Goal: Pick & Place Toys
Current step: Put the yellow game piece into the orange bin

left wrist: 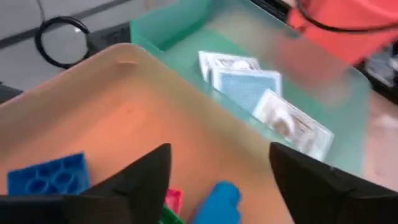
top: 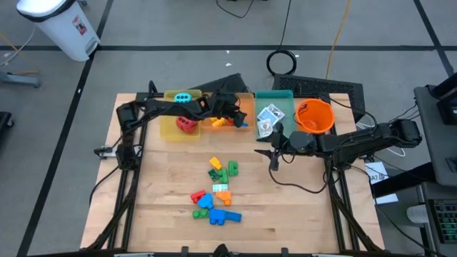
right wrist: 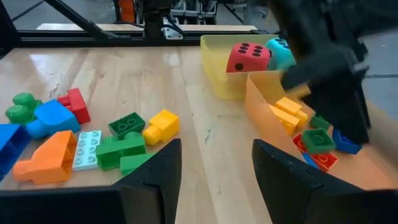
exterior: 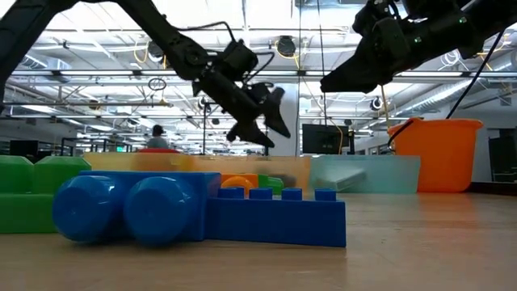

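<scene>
My left gripper (left wrist: 217, 180) hovers open over the orange tray (top: 230, 107), which holds several bricks, among them a blue one (left wrist: 46, 177) and another blue one (left wrist: 219, 198) below the gap between the fingers. A red die (right wrist: 247, 57) and a cyan die (right wrist: 281, 51) sit in the yellow tray (top: 170, 130). Card packs (left wrist: 261, 93) lie in the teal tray (top: 282, 96). A heap of loose bricks (top: 218, 191) lies on the middle of the table. My right gripper (right wrist: 214, 180) hangs open above the bare table right of that heap, with nothing between its fingers.
An orange bucket (top: 314, 116) stands right of the teal tray at the table's far right. The three trays stand in a row along the far edge. The bare table (top: 300, 207) right of the brick heap is free room. A white bin (top: 61, 25) stands on the floor beyond the table.
</scene>
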